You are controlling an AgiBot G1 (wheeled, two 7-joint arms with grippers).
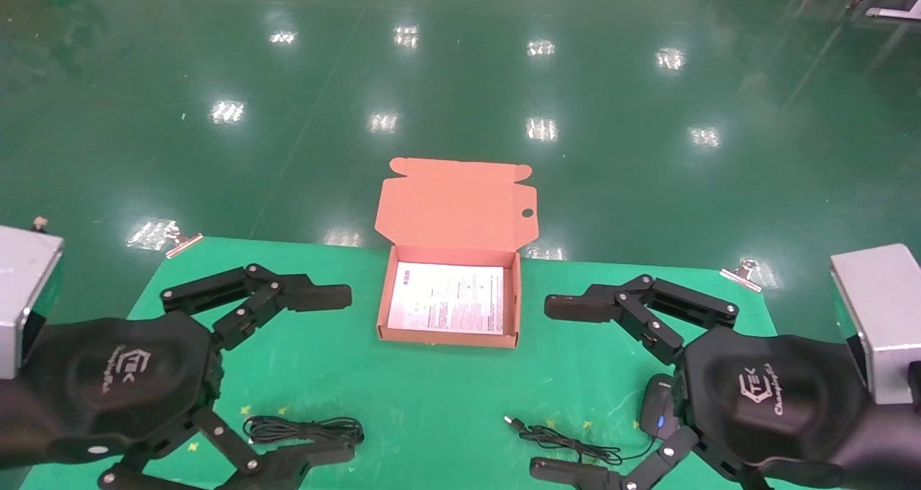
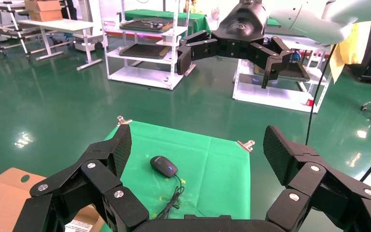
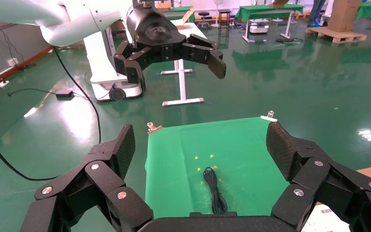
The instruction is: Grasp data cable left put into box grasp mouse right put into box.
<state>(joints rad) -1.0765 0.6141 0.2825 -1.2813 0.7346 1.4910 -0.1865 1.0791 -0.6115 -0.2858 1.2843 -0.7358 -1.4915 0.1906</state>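
Left gripper (image 1: 306, 378): jaws spread wide, nothing held, hovering over the left side of the counter (image 1: 432, 396). Data cable (image 1: 304, 429) directly beneath the span, near the lower finger, long axis running left-right across the counter. Likely a straight descent. Right gripper (image 1: 586, 389): jaws released, empty, above the mouse (image 1: 658, 405). Box (image 1: 386, 299) open between both, lid up, nothing inside but its white sheet.

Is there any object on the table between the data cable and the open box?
Nothing visible. The data cable lies on the green cloth near the left gripper, and only bare cloth separates it from the box, whose lid is open.
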